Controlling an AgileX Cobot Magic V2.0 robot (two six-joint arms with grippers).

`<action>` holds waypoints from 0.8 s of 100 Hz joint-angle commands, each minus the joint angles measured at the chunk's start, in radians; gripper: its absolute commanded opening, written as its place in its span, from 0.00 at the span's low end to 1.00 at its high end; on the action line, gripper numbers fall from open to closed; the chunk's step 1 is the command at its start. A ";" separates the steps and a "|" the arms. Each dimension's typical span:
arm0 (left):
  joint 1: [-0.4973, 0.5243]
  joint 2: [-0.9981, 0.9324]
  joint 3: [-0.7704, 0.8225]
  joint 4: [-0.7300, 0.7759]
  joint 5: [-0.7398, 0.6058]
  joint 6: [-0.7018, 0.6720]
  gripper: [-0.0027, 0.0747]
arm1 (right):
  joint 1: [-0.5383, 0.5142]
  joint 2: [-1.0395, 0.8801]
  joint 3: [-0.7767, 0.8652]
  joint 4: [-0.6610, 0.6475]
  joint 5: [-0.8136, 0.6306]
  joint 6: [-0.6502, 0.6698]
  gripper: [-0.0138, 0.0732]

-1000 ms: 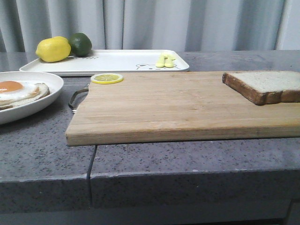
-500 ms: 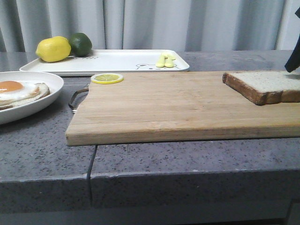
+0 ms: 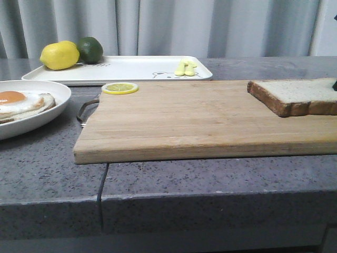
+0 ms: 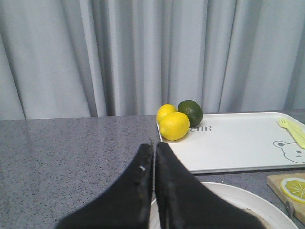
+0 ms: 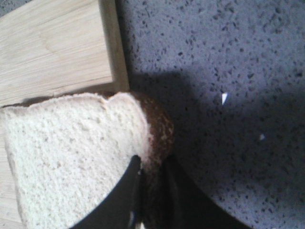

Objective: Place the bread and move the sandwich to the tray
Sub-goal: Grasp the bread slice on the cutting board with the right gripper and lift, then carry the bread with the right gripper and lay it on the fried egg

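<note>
The bread [image 3: 297, 95] lies at the right end of the wooden cutting board [image 3: 200, 116]. My right gripper [image 5: 151, 164] is shut on the bread's brown crust edge [image 5: 159, 133], which overhangs the board's corner. In the front view only a dark tip of it [image 3: 334, 84] shows at the right border. The sandwich [image 3: 21, 103], an open slice with a fried egg on top, sits in the round white plate [image 3: 31, 124] at the left. The white tray [image 3: 131, 68] with a bear drawing stands at the back. My left gripper [image 4: 154, 145] is shut and empty above the plate's rim [image 4: 224, 191].
On the tray are lemons [image 3: 59, 55], a lime [image 3: 90, 49] and a yellow fork [image 3: 185, 68]. A lemon slice [image 3: 120, 88] lies on the board's back left corner. The board has a metal handle [image 3: 84, 110] beside the plate. Grey curtains hang behind the stone counter.
My right gripper came in from the right and closed on the bread's edge. The bread has shifted slightly left and its near edge sits a little higher.
</note>
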 commanded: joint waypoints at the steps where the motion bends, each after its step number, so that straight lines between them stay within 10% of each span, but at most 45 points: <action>1: 0.002 0.017 -0.038 -0.009 -0.085 -0.008 0.01 | -0.034 -0.034 -0.026 0.023 0.041 -0.014 0.09; 49: 0.002 0.017 -0.038 -0.064 -0.085 -0.008 0.01 | -0.026 -0.176 -0.029 0.547 0.130 -0.166 0.09; 80: 0.002 0.017 -0.038 -0.064 -0.085 -0.008 0.01 | 0.328 -0.191 -0.029 0.664 -0.114 -0.166 0.09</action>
